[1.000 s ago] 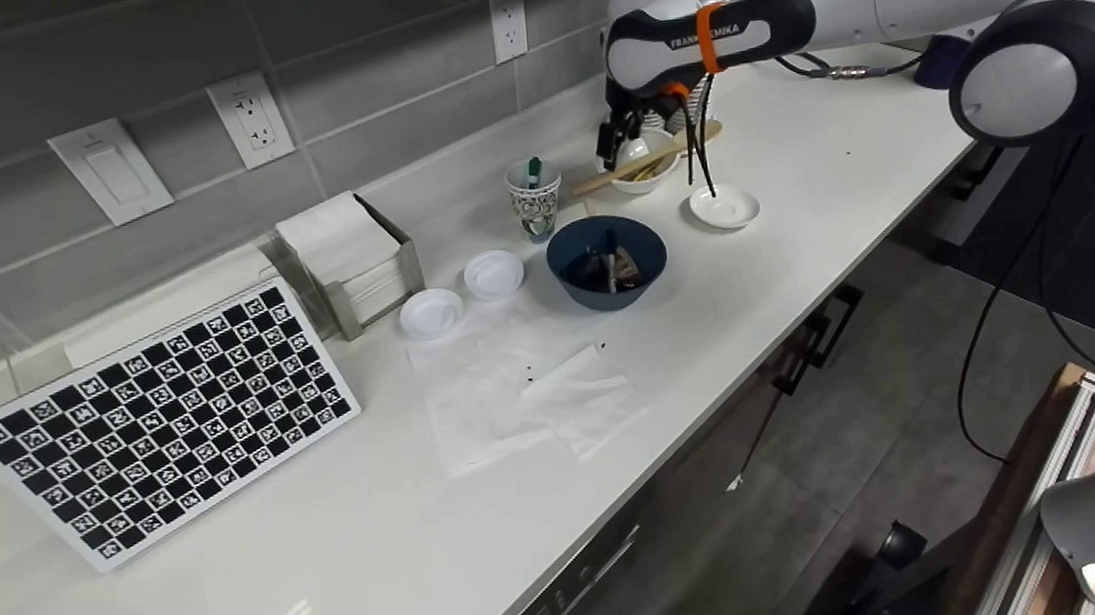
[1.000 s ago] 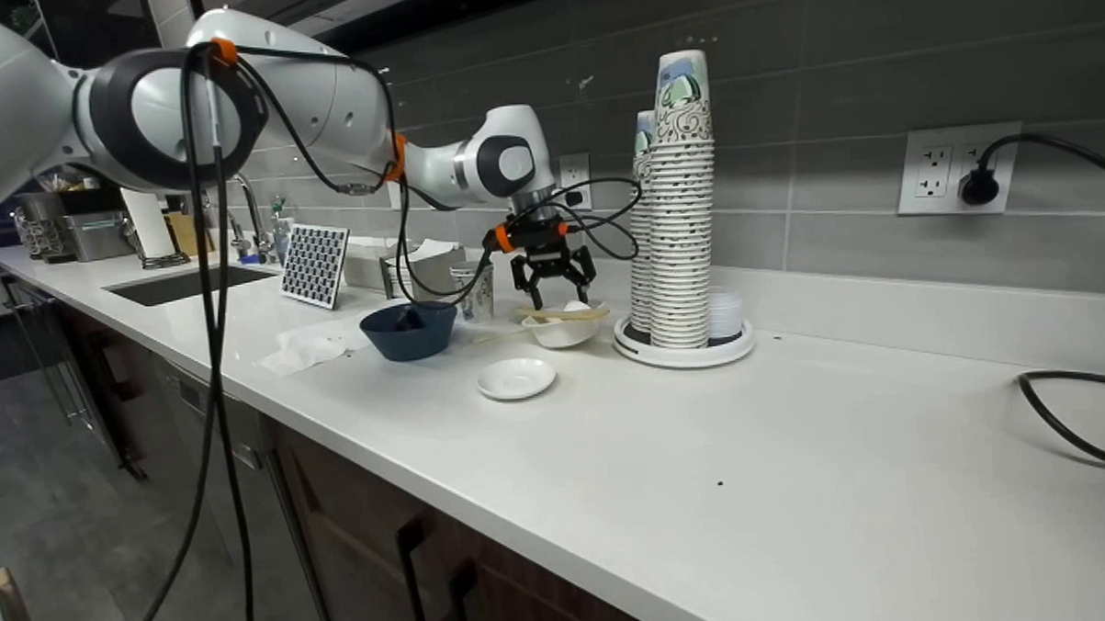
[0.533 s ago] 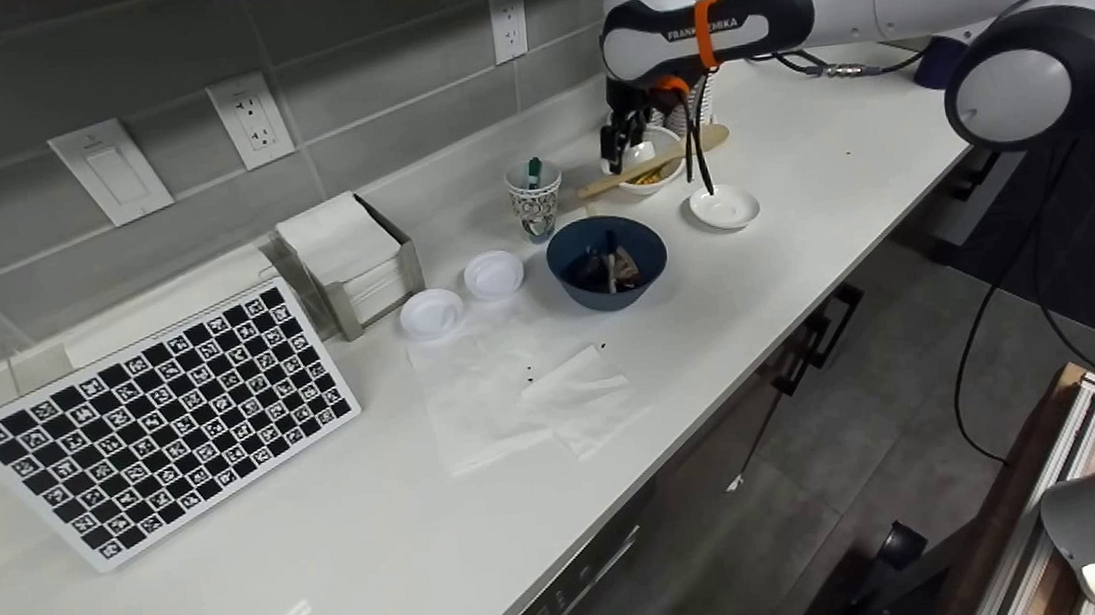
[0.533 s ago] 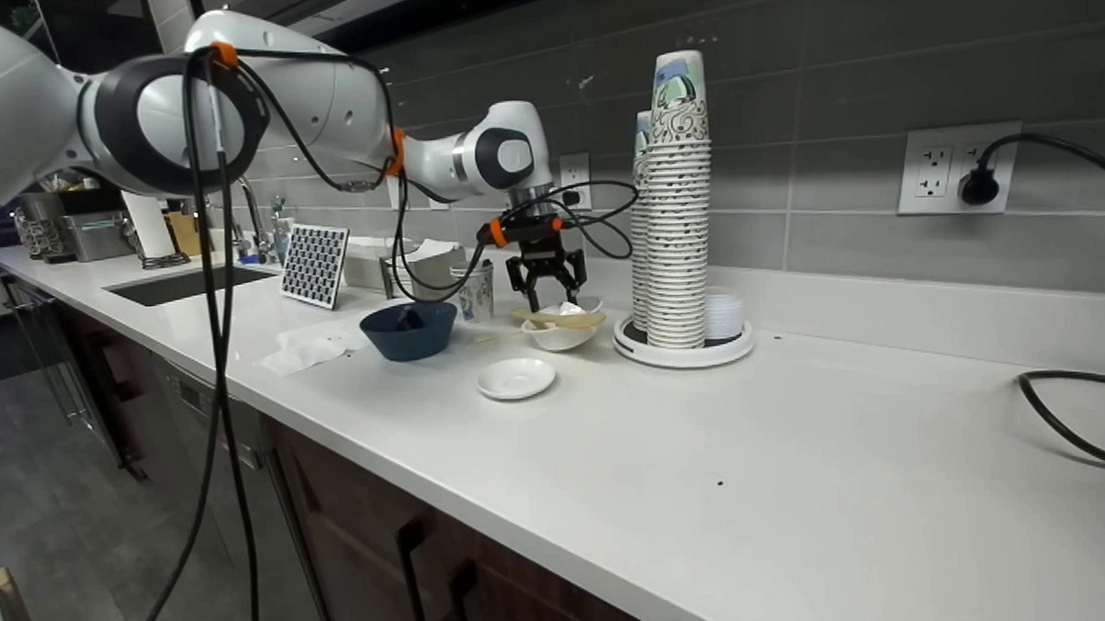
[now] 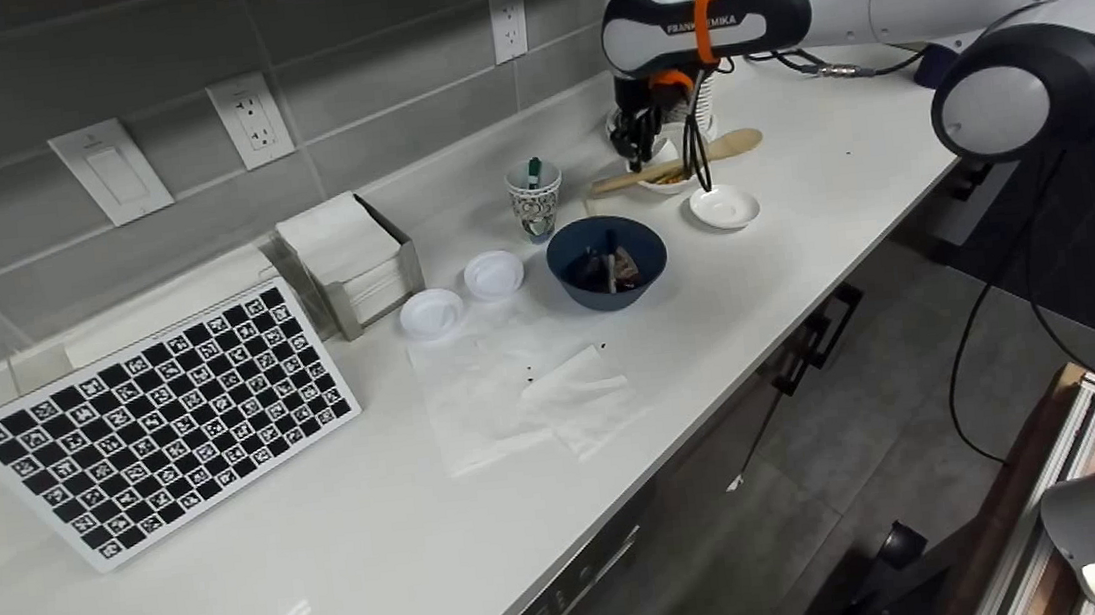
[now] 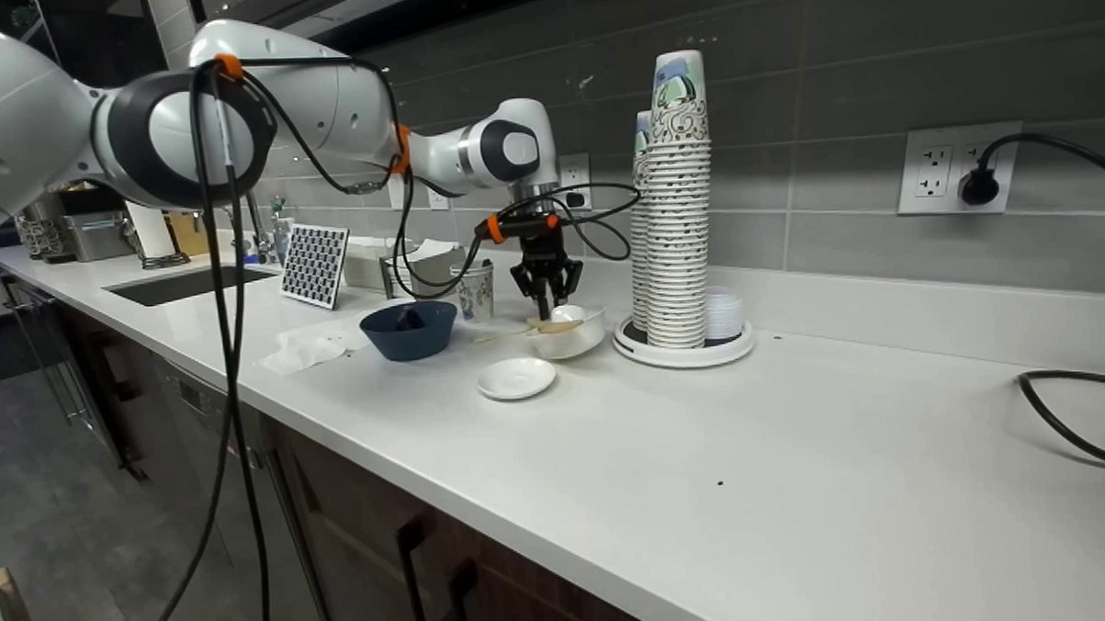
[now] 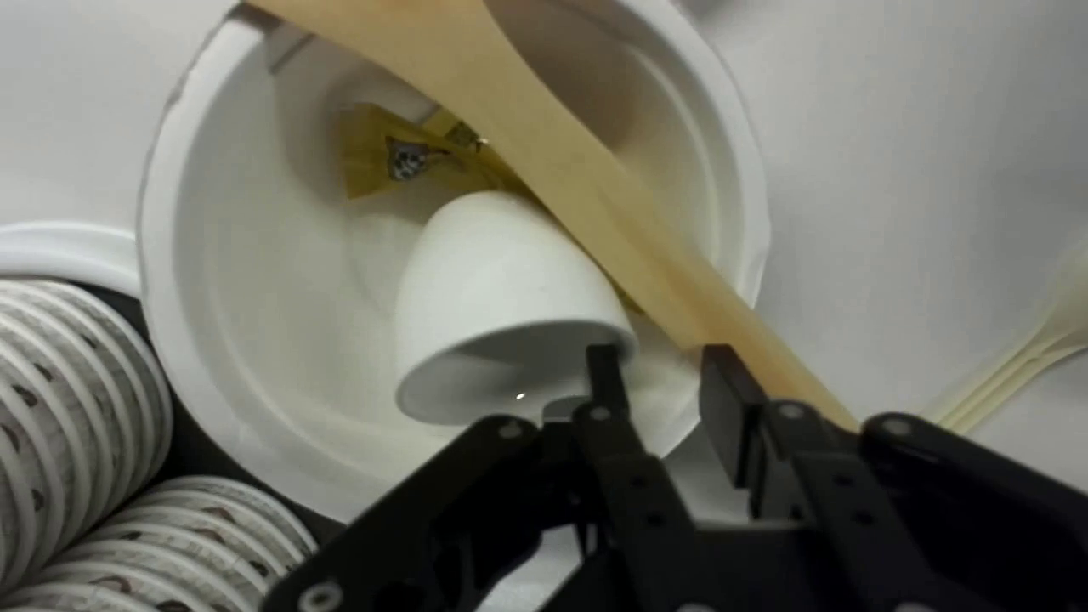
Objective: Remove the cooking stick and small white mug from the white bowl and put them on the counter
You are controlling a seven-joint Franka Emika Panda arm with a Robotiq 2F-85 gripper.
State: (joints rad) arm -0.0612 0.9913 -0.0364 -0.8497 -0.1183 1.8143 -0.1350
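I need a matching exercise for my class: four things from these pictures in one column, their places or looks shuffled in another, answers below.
1. Cooking stick
2. Small white mug
3. Tall cup stack
4. Patterned board

A. On a round white tray
B. Black-and-white checkered
C. Crossing over the white bowl
D. Tipped, inside the white bowl

Pairs: 1-C; 2-D; 3-A; 4-B

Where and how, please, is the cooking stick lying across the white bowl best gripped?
Probably by the handle end of the cooking stick, just past the rim of the white bowl, from above, the gripper straddling its long edges: it is slim there, overhangs the rim and lies clear of the small white mug.
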